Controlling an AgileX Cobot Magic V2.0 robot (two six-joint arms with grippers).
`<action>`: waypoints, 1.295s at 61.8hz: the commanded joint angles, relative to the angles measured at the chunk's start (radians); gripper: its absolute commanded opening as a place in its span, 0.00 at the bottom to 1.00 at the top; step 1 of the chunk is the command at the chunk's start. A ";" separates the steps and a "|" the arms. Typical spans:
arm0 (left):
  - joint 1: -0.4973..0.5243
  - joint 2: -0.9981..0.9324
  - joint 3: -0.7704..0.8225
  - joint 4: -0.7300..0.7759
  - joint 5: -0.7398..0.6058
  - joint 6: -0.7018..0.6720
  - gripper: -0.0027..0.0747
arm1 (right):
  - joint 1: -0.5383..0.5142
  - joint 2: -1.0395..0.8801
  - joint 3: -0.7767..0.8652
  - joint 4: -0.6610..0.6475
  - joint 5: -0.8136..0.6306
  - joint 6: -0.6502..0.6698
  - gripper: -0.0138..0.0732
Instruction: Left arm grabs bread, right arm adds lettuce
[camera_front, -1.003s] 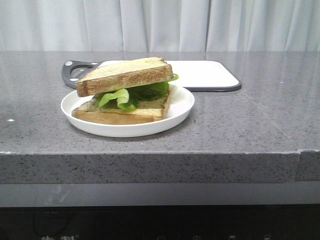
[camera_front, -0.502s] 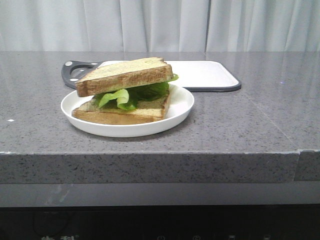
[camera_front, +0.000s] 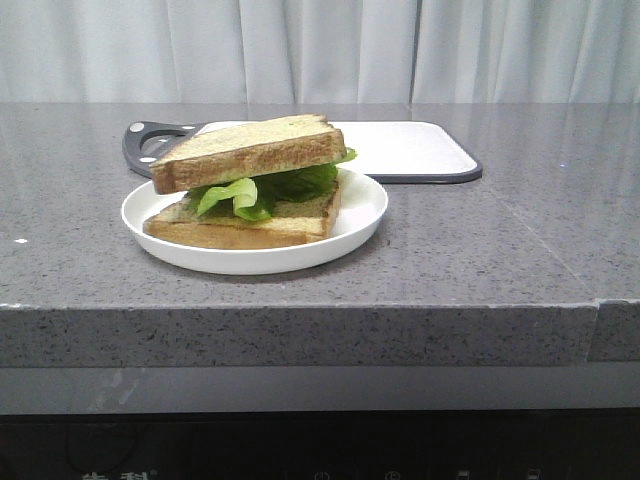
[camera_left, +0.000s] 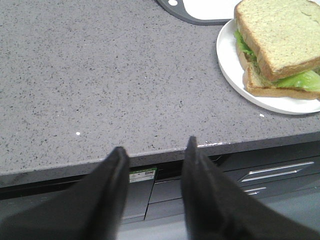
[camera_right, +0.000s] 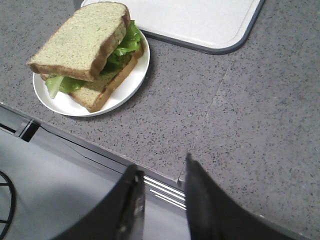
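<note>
A thick bread slice (camera_front: 245, 150) lies tilted on top of green lettuce (camera_front: 240, 193), which rests on a thinner slice (camera_front: 240, 225) in a white plate (camera_front: 355, 225). The stack also shows in the left wrist view (camera_left: 280, 35) and the right wrist view (camera_right: 82, 40). My left gripper (camera_left: 156, 150) is open and empty, hovering at the counter's front edge, away from the plate. My right gripper (camera_right: 162, 170) is open and empty, also back at the counter's front edge. Neither arm shows in the front view.
A white cutting board with a dark rim and handle (camera_front: 400, 145) lies behind the plate on the grey stone counter (camera_front: 480, 250). Drawers (camera_left: 270, 172) sit below the counter's front edge.
</note>
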 joint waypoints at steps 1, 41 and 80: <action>0.001 0.007 -0.025 -0.018 -0.087 -0.011 0.14 | -0.006 -0.003 -0.023 0.025 -0.046 -0.004 0.18; 0.001 0.007 -0.023 -0.018 -0.119 -0.011 0.01 | -0.006 -0.003 -0.018 0.024 -0.034 -0.004 0.08; 0.001 -0.371 0.469 0.095 -0.704 -0.056 0.01 | -0.006 -0.003 -0.018 0.024 -0.033 -0.004 0.08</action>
